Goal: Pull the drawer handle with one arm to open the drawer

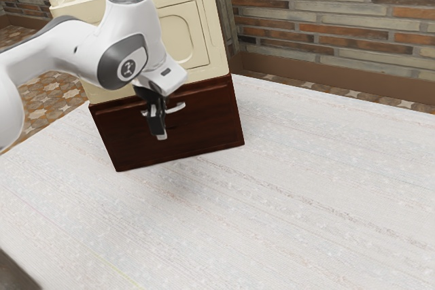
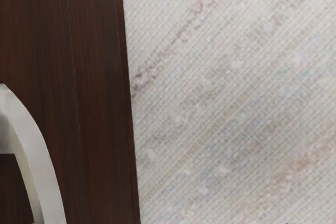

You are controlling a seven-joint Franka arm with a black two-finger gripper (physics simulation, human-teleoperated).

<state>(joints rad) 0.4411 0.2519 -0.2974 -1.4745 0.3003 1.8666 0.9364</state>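
My gripper points down in front of the dark wooden drawer, overlapping the middle of the curved silver handle in the exterior view. Whether it touches the handle is hidden, and its fingers cannot be told apart there. In the wrist view the handle arches out from the brown drawer front. The drawer front shows no visible gap around it.
A cream cabinet with raised side handles stands on top of the dark wooden unit. The pale, streaked surface spreads around its base. Behind stands a brick wall with a brown skirting.
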